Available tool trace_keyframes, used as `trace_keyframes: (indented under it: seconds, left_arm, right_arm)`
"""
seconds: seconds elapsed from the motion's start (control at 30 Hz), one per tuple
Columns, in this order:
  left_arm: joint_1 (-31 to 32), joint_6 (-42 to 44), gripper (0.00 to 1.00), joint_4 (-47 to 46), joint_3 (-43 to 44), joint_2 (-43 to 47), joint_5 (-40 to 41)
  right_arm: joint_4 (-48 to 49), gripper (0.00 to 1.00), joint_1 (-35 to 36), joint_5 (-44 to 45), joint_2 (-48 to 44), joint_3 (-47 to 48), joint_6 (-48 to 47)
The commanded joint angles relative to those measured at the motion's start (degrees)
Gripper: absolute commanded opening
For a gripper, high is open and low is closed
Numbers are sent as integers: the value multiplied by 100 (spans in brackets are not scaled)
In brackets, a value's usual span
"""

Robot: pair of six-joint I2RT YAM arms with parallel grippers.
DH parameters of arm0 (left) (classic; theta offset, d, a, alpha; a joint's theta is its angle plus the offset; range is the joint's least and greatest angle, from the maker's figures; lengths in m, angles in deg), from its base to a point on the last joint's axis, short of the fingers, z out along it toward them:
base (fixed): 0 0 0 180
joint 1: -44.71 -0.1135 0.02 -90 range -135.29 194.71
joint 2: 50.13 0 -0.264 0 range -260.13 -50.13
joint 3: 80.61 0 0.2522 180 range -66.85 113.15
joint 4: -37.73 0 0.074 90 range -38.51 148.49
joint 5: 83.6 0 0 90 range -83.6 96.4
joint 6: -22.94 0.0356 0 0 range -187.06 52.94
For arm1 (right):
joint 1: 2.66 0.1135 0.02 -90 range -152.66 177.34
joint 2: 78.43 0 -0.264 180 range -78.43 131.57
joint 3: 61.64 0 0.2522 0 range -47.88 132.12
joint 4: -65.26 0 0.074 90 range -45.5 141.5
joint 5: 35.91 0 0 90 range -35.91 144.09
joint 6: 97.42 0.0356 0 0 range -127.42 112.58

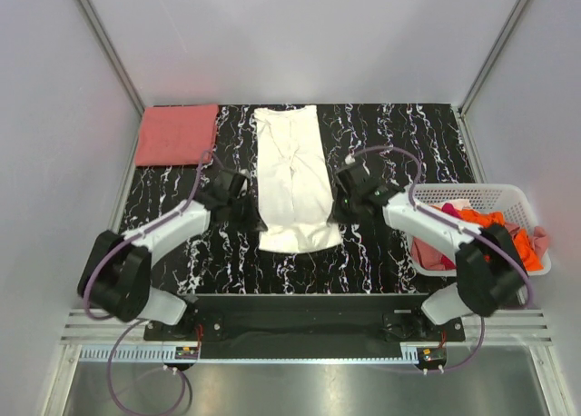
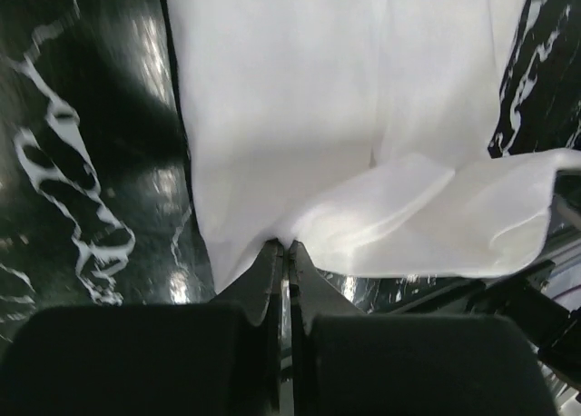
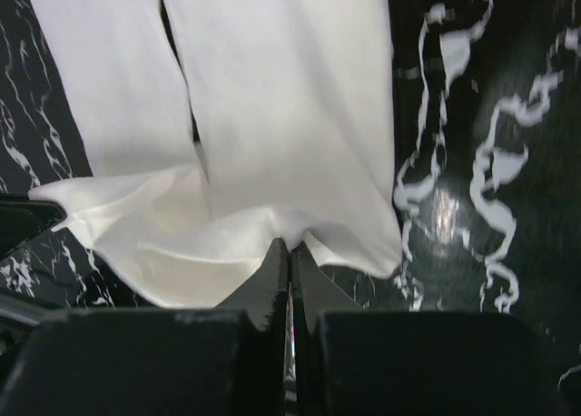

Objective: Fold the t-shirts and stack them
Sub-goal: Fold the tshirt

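Observation:
A cream-white t-shirt (image 1: 292, 175) lies lengthwise in the middle of the black marbled table, its sides folded in to a long strip. My left gripper (image 1: 251, 204) is shut on the shirt's left edge near the hem, and the left wrist view shows the cloth (image 2: 309, 134) pinched at the tips (image 2: 289, 246). My right gripper (image 1: 338, 203) is shut on the right edge, the cloth (image 3: 272, 116) bunched at its tips (image 3: 290, 244). The near hem is lifted slightly. A salmon-pink t-shirt (image 1: 176, 133) lies folded at the back left.
A white slatted basket (image 1: 472, 227) at the right table edge holds several orange and pink shirts (image 1: 495, 230). Bare marbled tabletop (image 1: 408, 134) lies right of the white shirt. Grey walls close in the back and sides.

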Motion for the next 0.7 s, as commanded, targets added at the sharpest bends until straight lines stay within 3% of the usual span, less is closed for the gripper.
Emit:
trace_keyframes:
  seconds: [0.0,0.3,0.67]
  left_arm:
    - [-461,694,0,-79,903,-636,-390]
    - [-1104,959,0,97,2697,-2105,-689]
    - [-1509,1029,0,97,3683,-3028,-734]
  right_arm:
    - [127,0,-367,-264,759,913,-1138]
    - [-294,0,-992,-748,2448,3049,-1825]
    - [-892,0,-1344,-862,3555,4773,-2247]
